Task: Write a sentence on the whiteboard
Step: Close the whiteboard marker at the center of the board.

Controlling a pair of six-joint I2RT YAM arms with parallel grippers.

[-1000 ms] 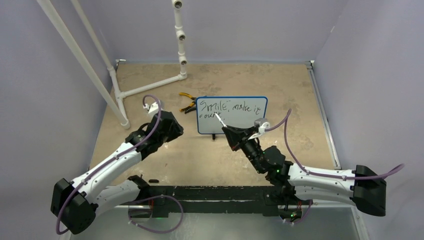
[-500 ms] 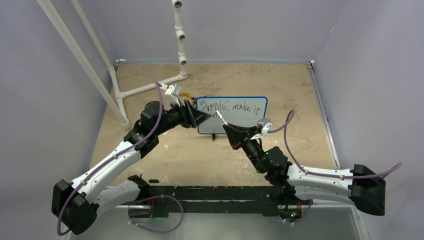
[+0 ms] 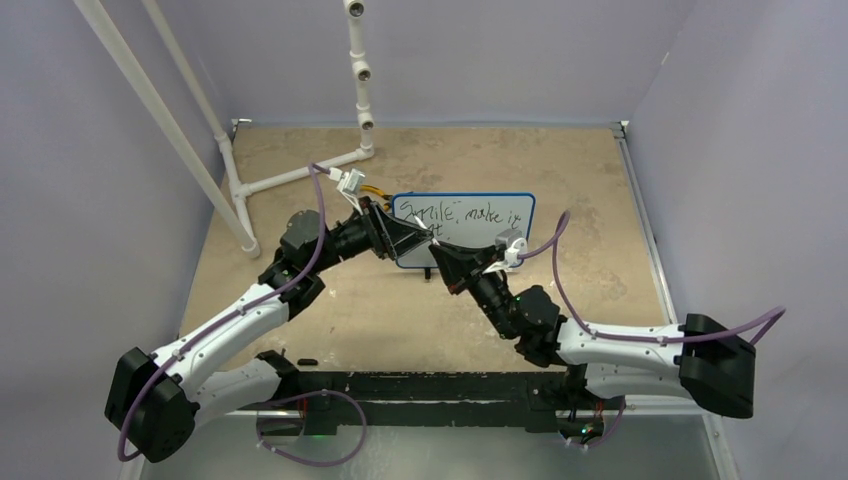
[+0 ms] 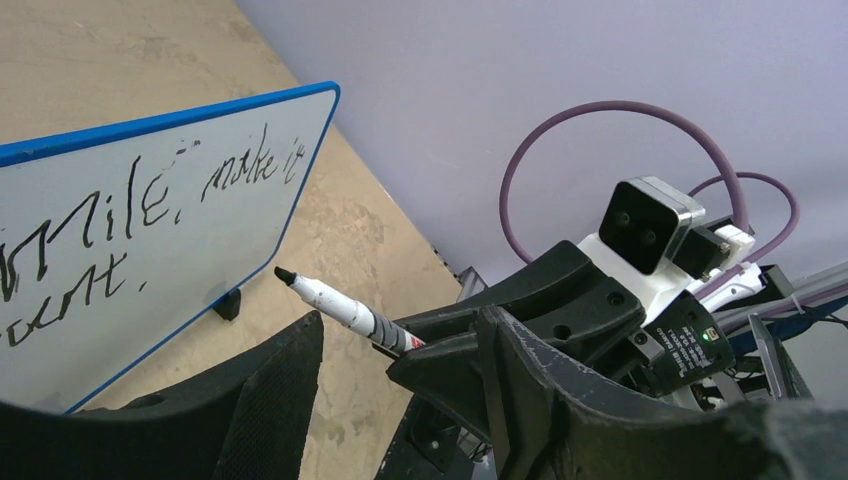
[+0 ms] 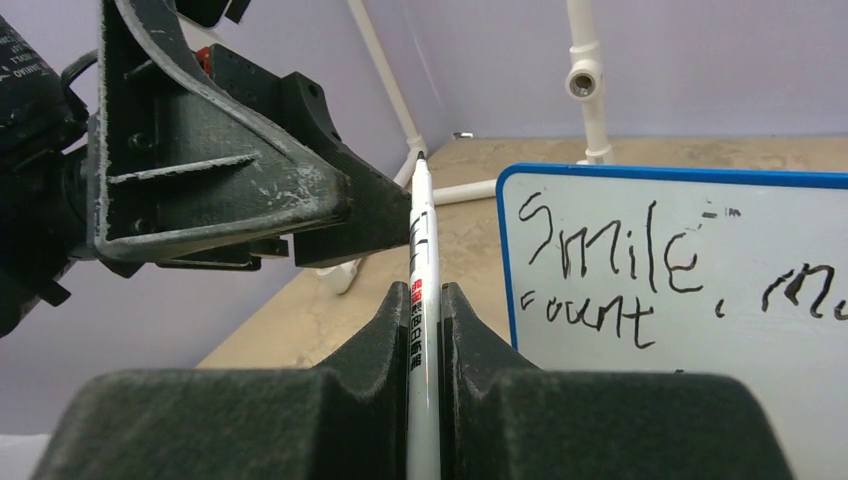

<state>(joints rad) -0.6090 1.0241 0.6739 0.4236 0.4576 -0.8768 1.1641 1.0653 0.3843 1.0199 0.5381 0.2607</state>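
Looking down from the top camera, you find the whiteboard (image 3: 490, 228) standing upright on its black feet near the middle of the table (image 3: 560, 170), its written face turned toward the arm bases; the sentence (image 3: 470, 213) runs in two lines of thin black script, "Smile, make it" above and "count" below at the board's left end. Your right gripper (image 5: 425, 300) is clamped tight on a white marker (image 5: 421, 250), the barrel pinched between both fingers and the uncapped black tip pointing away from the wrist; that tip hangs in the air in front of the board's left end, clear of the surface. Your left gripper (image 3: 415, 238) sits just beside the right one, also at the board's left end; its fingers (image 4: 270, 390) are partly open. From the left wrist the marker appears in the gap between those fingers; whether it reaches in between them or stops just beyond the tips, you cannot tell.
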